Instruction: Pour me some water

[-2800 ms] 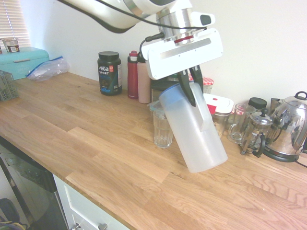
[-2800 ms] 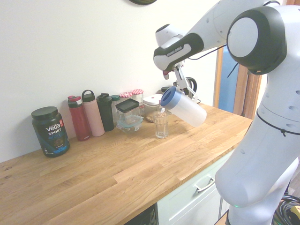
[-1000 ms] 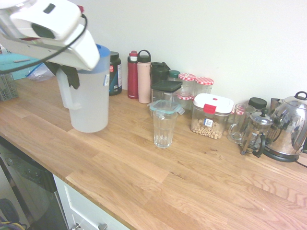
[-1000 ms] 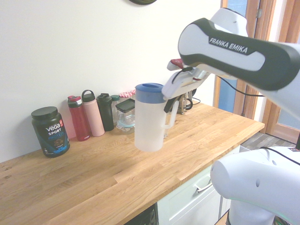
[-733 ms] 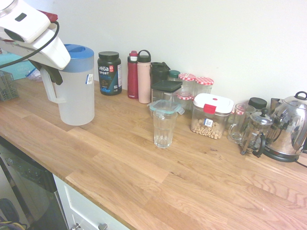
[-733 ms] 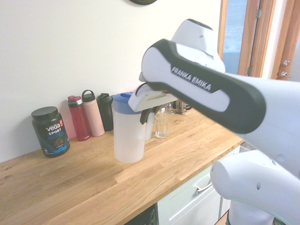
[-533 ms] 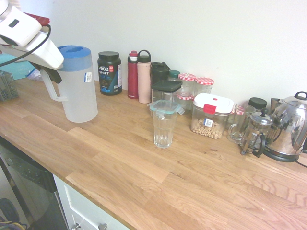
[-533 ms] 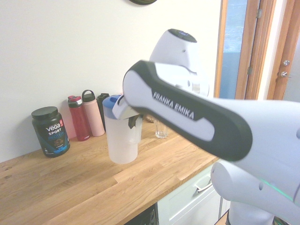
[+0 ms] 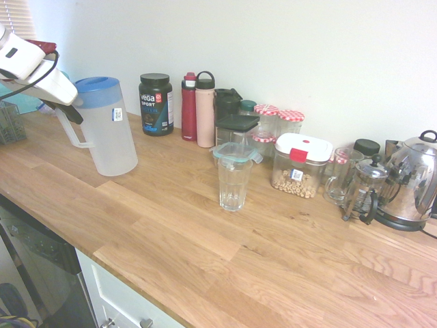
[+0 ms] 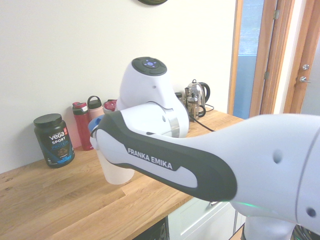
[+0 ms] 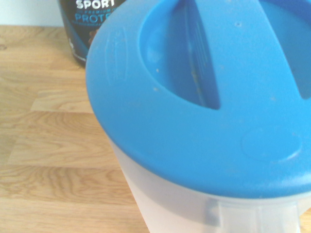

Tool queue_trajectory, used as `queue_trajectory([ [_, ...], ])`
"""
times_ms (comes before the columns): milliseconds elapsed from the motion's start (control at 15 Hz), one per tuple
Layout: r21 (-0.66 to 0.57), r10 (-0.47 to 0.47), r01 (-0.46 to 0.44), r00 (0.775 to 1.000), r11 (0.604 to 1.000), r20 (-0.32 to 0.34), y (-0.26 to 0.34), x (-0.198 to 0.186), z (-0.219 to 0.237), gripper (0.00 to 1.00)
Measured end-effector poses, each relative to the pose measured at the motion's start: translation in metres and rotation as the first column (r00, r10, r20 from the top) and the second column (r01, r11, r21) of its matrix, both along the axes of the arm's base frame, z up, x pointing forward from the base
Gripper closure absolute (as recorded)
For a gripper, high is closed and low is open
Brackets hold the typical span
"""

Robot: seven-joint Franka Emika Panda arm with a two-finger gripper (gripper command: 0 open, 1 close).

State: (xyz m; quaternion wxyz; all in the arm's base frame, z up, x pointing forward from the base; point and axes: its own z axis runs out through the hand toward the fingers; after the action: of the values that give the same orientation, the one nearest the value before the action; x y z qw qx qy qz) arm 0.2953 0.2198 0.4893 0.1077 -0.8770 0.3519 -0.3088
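Note:
The tall frosted-white jug [image 9: 109, 133] with a blue lid [image 9: 97, 84] is at the left end of the wooden worktop, leaning slightly. Its base is at or just above the wood; I cannot tell which. My gripper [image 9: 70, 111] is shut on its side handle [image 9: 68, 133]. The water does not show through the frosted wall. A clear drinking glass [image 9: 233, 183] stands mid-counter, far to the jug's right. In the second exterior view my arm hides all but the jug's bottom [image 10: 116, 172] and part of its lid. The wrist view is filled by the blue lid [image 11: 204, 97].
Along the wall stand a black protein tub [image 9: 156, 104], a red bottle [image 9: 189, 107], a pink bottle [image 9: 205, 111], jars, a white-lidded container [image 9: 300, 167], a French press [image 9: 365, 191] and a steel kettle [image 9: 410, 181]. A wire rack [image 9: 10, 123] sits far left.
The jug was tipped over the glass, then brought upright and carried left along the counter. In the last second it moved further left and lower, still in my grip.

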Motion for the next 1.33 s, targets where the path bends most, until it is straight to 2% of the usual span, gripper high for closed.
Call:
queue_trajectory([
  [200, -0.013, 0.005, -0.006, 0.999, 1.000, -0.046, 0.014, 0.019, 0.001, 1.00],
  [467, -0.021, -0.014, 0.013, 0.997, 1.000, -0.071, 0.023, 0.035, -0.006, 1.00],
  [1000, 0.168, 0.050, -0.021, 0.985, 0.986, -0.167, -0.003, 0.068, -0.001, 1.00],
  [1133, 0.156, 0.073, -0.048, 0.984, 0.987, -0.160, 0.001, 0.065, -0.002, 1.00],
  [1333, 0.109, 0.069, -0.058, 0.992, 0.992, -0.103, 0.008, 0.058, -0.011, 1.00],
])
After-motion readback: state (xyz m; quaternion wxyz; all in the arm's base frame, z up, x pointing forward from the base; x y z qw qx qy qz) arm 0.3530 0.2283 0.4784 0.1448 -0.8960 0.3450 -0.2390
